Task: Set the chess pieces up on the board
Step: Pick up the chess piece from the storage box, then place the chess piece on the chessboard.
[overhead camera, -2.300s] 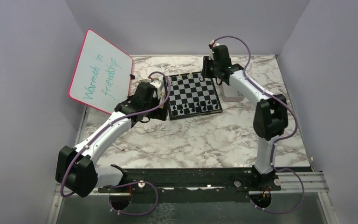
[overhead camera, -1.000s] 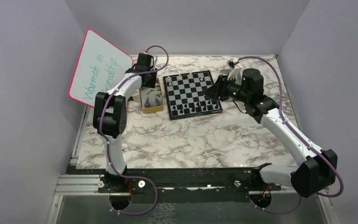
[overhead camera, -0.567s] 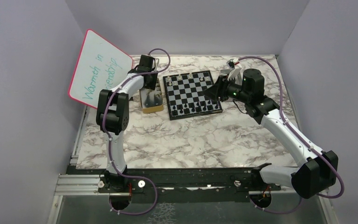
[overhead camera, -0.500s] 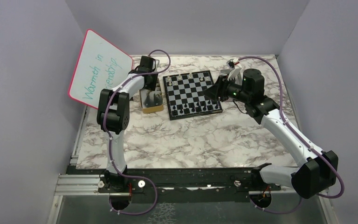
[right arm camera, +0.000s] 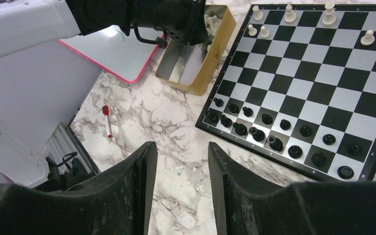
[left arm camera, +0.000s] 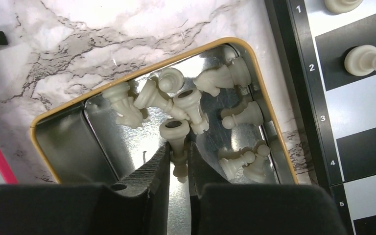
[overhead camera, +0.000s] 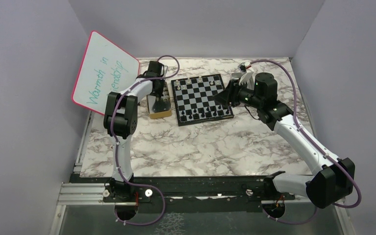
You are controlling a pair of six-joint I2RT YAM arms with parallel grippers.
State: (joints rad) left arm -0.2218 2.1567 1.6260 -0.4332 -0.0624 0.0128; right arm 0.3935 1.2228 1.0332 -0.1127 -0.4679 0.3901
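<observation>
In the left wrist view the board [left arm camera: 352, 98] runs off at 3 o'clock, and a pale piece [left arm camera: 341, 5] is clipped at 1 o'clock. The left gripper [left arm camera: 178, 149] hides part of the middle of the gripped piece [left arm camera: 175, 133]. From above, the black pieces [overhead camera: 203, 114] are too small to tell apart.

Lab booth — plain lilac walls [overhead camera: 196, 24], marbled tabletop [overhead camera: 200, 147].

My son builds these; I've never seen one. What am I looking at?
This is a robot: a left arm and a right arm, each ending in a two-finger gripper. One picture looks down from above; the others come from a camera on each wrist. On the table are a chessboard with black pieces and pale pieces, a tin of spare pieces and a red marker. The left gripper is closed on one pale piece in the tin; the right gripper is open and empty.
</observation>
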